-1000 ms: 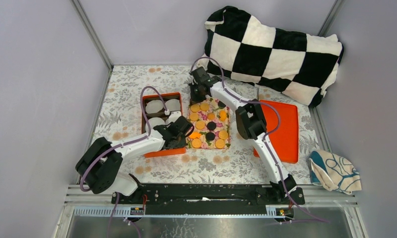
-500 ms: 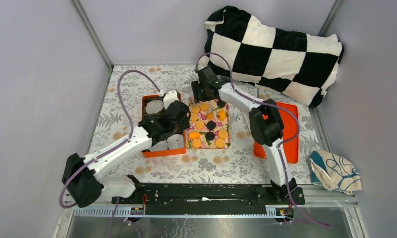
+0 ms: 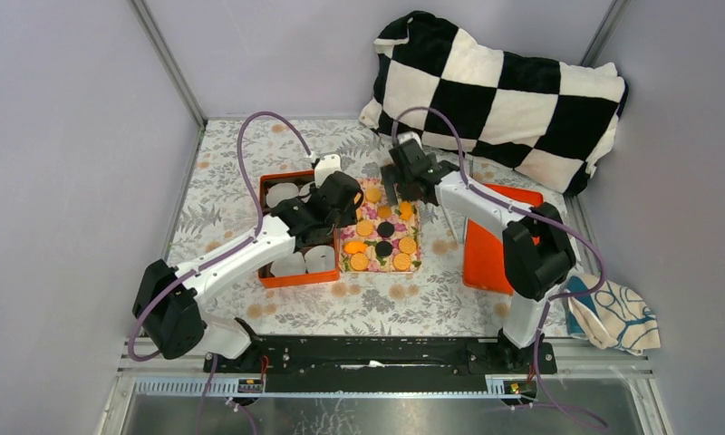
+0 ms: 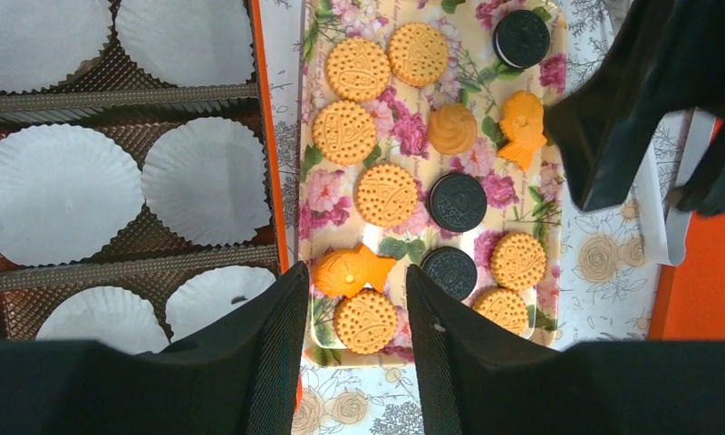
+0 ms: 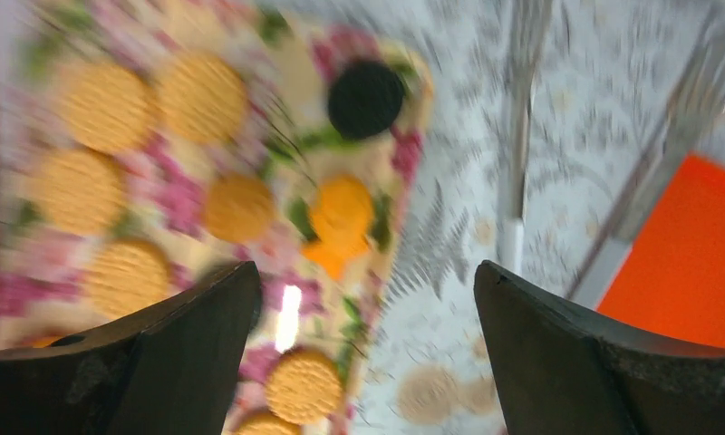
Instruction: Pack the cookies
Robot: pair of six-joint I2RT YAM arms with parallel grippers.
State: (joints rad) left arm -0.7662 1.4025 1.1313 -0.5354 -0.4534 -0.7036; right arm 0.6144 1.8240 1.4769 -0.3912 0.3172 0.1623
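Note:
The cookies [image 3: 383, 228] lie in rows on a floral tray [image 3: 420, 237]: round tan ones [image 4: 386, 194], black ones [image 4: 457, 201] and two orange fish-shaped ones [image 4: 350, 272]. My left gripper [image 4: 354, 276] hangs above the tray's left side [image 3: 345, 213], open and holding nothing; a tan cookie [image 4: 366, 321] shows below, between its fingers. My right gripper [image 3: 402, 186] hovers over the tray's far right corner, wide open and empty [image 5: 363, 272]; its view is blurred, with a black cookie [image 5: 366, 98] and the tray's right edge below.
An orange box [image 3: 266, 227] with white paper cups [image 4: 60, 194] sits left of the tray. An orange lid [image 3: 504, 245] lies to the right. A checkered pillow [image 3: 499, 86] fills the back, and a patterned cloth [image 3: 613, 313] lies at the right edge.
Both grippers have gone from shut to open. The left one rose and shifted toward the far end of the tray. The right one swung rightward off the tray's far-left corner.

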